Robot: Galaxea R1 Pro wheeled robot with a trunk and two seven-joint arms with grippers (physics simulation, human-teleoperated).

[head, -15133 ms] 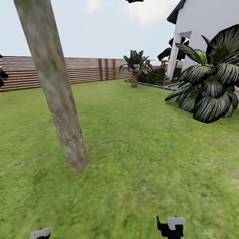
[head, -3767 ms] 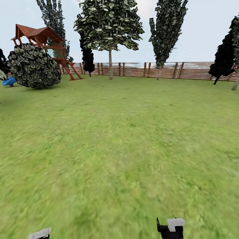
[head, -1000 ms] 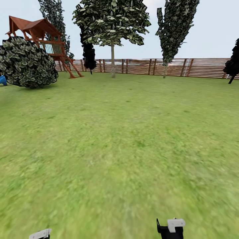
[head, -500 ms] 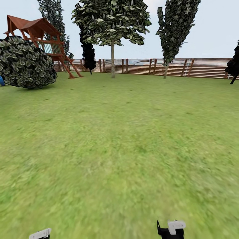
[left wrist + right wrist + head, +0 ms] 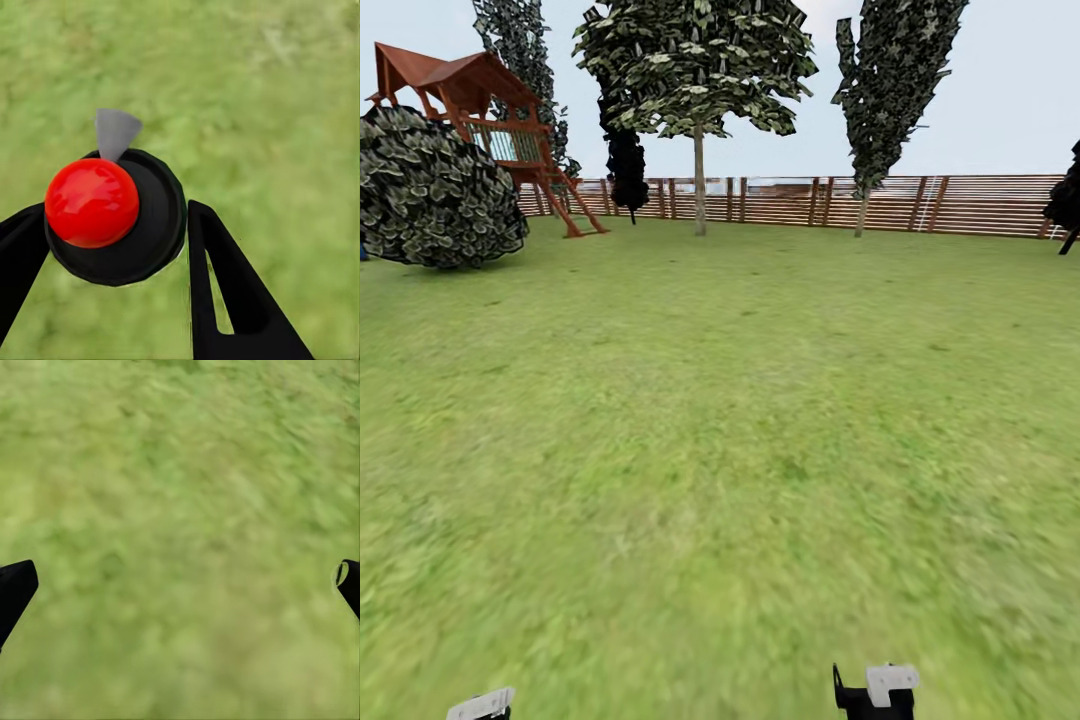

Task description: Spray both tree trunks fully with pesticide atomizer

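- Pesticide atomizer, head view: the left gripper (image 5: pixel 482 704) shows as a pale sliver at the lower edge and the bottle cannot be made out there; the right gripper (image 5: pixel 878 690) sits low to the right over the wide green lawn (image 5: pixel 720 440). Far across the grass a tall tree with a bare grey-tan trunk (image 5: pixel 700 180) and a blocky mottled-green crown stands before the brown horizontal-slat wooden fence (image 5: pixel 960 205). A second slim-trunked tree (image 5: pixel 862 205) is to its right, a round leafy shrub (image 5: pixel 435 190) and a red-roofed wooden play tower (image 5: pixel 480 110) to the left. The trunks are well apart from the robot, so I judge it is in transit with arms tucked low
- Left wrist view: the pesticide atomizer (image 5: pixel 112 214) appears from above as a black round cap with a shiny red ball and a small grey nozzle, clamped between the black fingers (image 5: pixel 225 292) of the left gripper (image 5: pixel 120 247), upright, probably so it is ready for spraying
- Right wrist view: the right gripper's black fingertips (image 5: pixel 15 589) stand wide apart at the edges, nothing between them, blurred grass beyond
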